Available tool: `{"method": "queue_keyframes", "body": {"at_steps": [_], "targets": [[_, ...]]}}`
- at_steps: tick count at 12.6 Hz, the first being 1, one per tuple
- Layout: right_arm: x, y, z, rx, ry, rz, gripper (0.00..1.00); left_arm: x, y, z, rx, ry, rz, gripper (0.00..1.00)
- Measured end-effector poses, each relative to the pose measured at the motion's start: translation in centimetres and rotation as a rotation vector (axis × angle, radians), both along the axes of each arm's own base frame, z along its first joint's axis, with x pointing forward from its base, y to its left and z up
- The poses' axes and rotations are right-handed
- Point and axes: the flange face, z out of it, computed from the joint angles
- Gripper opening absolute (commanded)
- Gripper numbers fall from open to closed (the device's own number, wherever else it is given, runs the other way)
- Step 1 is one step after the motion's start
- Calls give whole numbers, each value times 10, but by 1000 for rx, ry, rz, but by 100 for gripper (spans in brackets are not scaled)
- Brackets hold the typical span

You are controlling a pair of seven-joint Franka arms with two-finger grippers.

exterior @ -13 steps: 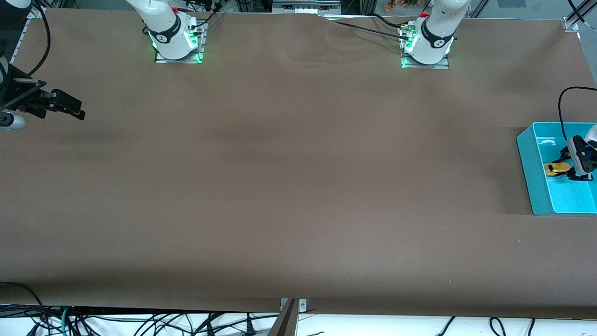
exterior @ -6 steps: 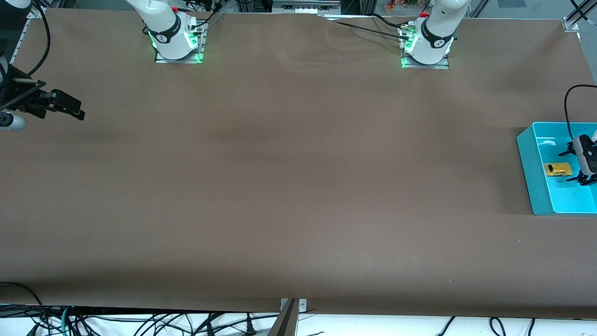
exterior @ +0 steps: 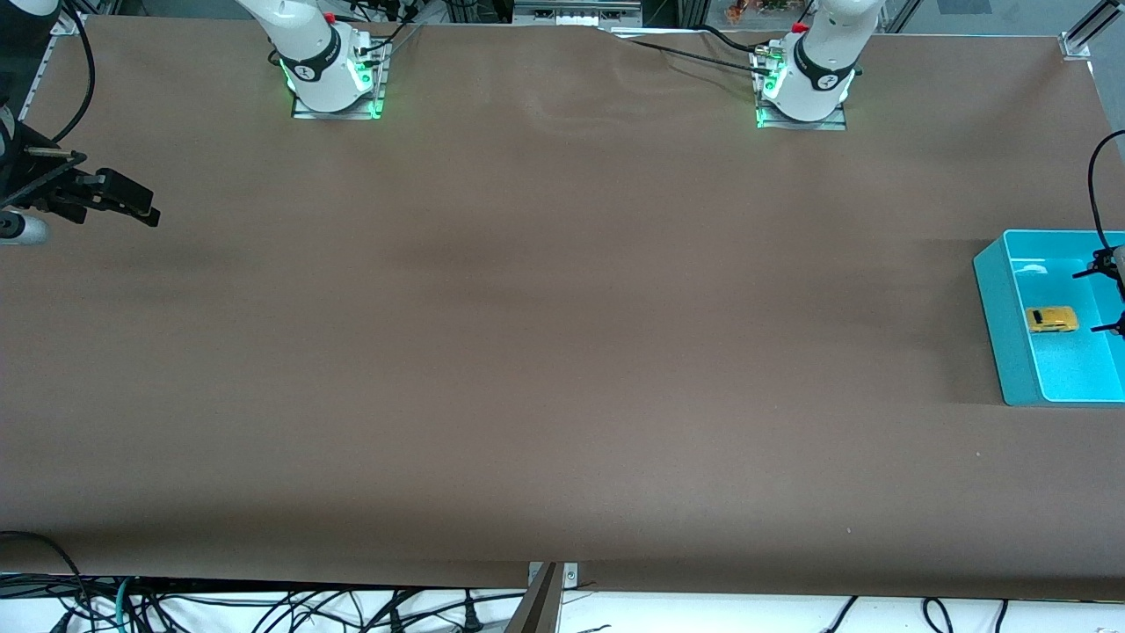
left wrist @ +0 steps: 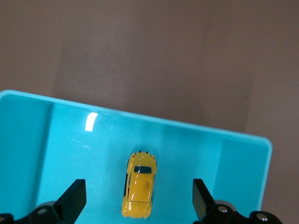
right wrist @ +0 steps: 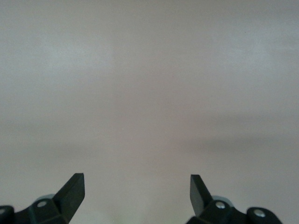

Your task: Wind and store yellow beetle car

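The yellow beetle car [exterior: 1052,319] lies on its wheels on the floor of the teal bin [exterior: 997,325] at the left arm's end of the table. My left gripper [exterior: 1109,301] hangs open over the bin, above the car and apart from it. In the left wrist view the car [left wrist: 139,184] sits free on the bin floor [left wrist: 70,149], between and below the spread fingers of the left gripper [left wrist: 138,198]. My right gripper [exterior: 132,202] waits open over bare table at the right arm's end; its wrist view shows the right gripper [right wrist: 137,191] with only tabletop between its fingers.
The bin's walls [left wrist: 154,120] stand up around the car. Brown tabletop [exterior: 562,352] stretches between the two arms' bases [exterior: 334,83] [exterior: 802,88]. Cables hang below the table's edge nearest the front camera.
My left gripper opened and let go of the car, which now rests in the bin. The gripper then rose and drew away toward the table's end. The right arm stayed still.
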Motion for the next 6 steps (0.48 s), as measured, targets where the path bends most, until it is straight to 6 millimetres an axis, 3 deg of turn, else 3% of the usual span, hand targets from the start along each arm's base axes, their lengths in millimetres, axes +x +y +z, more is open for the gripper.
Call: {"method": "queue_keyframes", "body": {"at_steps": [3, 6], "targets": [[0, 0, 0, 0, -1, 0, 100, 32, -58, 40, 26, -23, 204, 100], [0, 0, 0, 0, -4, 0, 100, 63, -154, 104, 76, -54, 443, 100]]}}
